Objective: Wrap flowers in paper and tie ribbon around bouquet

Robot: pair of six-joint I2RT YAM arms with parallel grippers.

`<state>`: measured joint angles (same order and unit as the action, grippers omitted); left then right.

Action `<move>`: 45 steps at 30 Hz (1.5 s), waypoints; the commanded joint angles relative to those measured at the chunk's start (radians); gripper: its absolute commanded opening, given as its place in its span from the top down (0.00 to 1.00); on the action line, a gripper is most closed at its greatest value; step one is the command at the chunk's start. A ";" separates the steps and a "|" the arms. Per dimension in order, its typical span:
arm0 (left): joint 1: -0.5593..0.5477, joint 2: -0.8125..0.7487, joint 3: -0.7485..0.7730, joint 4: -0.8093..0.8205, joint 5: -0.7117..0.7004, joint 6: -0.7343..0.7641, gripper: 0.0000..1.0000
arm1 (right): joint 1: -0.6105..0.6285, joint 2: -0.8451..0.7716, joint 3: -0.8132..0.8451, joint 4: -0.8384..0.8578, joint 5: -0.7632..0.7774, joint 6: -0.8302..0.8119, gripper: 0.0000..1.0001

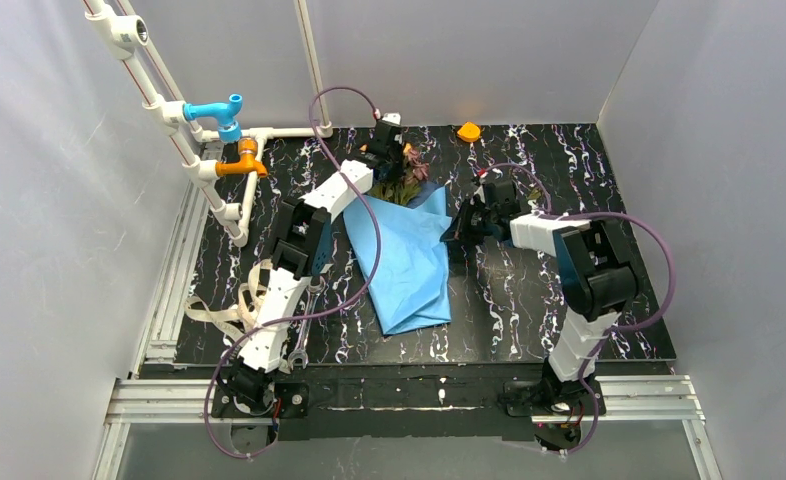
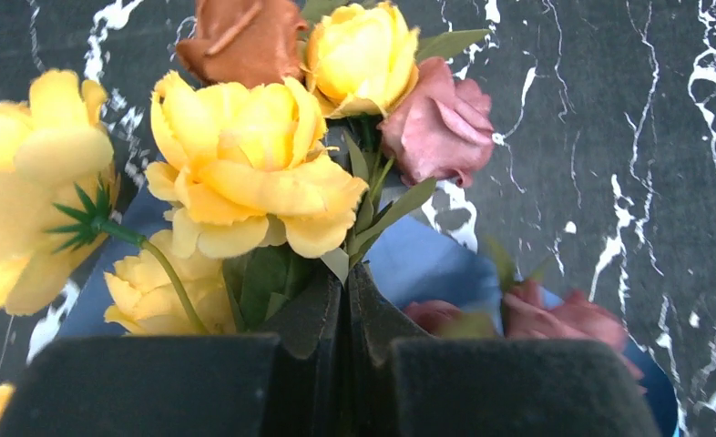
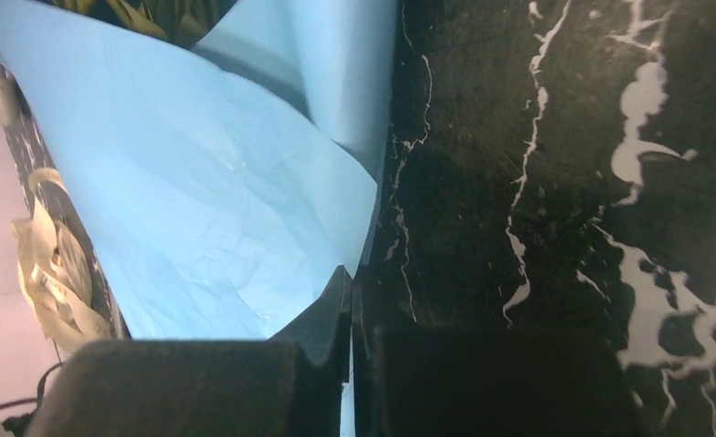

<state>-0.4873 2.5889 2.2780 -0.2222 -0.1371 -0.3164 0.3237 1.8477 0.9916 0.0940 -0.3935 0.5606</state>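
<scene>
a: where are the flowers [image 2: 245,155]?
b: their heads poke from the far end of the folded paper [image 3: 209,200]. the left gripper [image 2: 345,291] is clenched on the stems.
a: and the right gripper [image 3: 351,300]?
b: pinched on the paper's right edge. the ribbon [image 1: 214,315] lies loose beside the left arm's base, outside the wrap.

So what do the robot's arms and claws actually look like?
The left arm and right arm have white shells with black joints, and a looping purple cable runs along each. The left claw and right claw have dark, matte, wedge-shaped fingers.
</scene>
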 commanded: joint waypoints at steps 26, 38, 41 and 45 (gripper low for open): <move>-0.032 -0.484 -0.228 -0.286 -0.035 -0.168 0.05 | 0.127 -0.218 -0.169 0.061 0.388 0.205 0.99; -0.032 -0.811 -0.486 -0.387 -0.040 -0.120 0.02 | 0.127 -0.283 -0.244 0.079 0.486 0.235 0.99; -0.033 -0.988 -0.674 -0.440 -0.098 -0.118 0.02 | 0.127 -0.303 -0.249 0.079 0.494 0.239 0.99; -0.032 -1.203 -0.905 -0.584 -0.197 -0.176 0.02 | 0.127 -0.334 -0.246 0.047 0.521 0.231 0.99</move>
<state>-0.5201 1.5906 1.5307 -0.6304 -0.2077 -0.4557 0.4530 1.5745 0.7479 0.1352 0.0601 0.7879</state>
